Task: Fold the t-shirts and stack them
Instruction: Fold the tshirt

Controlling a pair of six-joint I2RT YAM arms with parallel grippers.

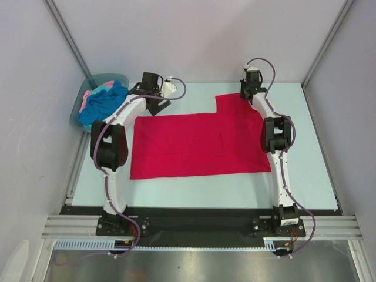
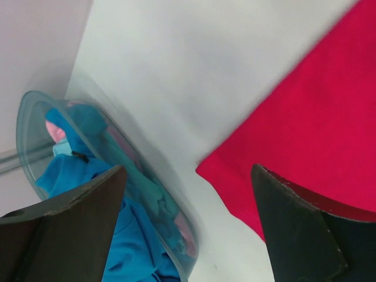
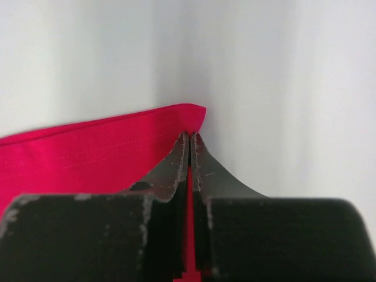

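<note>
A large crimson-red t-shirt (image 1: 194,144) lies spread flat in the middle of the table, one sleeve pointing to the far right. My right gripper (image 1: 247,93) is at that sleeve's far corner. In the right wrist view it (image 3: 190,135) is shut on the red t-shirt (image 3: 88,158), with red cloth showing between the jaws. My left gripper (image 1: 157,107) hovers open above the shirt's far left corner. In the left wrist view its fingers (image 2: 188,169) stand wide apart with nothing between them, over the bare table between the red t-shirt (image 2: 317,117) and the tub.
A grey-teal plastic tub (image 1: 79,111) stands at the table's far left corner, holding a crumpled turquoise-blue t-shirt (image 1: 106,101) and a pale pink one (image 1: 88,94). The left wrist view shows the tub's rim (image 2: 26,117), the blue t-shirt (image 2: 76,170) and the pink one (image 2: 56,132). Walls enclose three sides.
</note>
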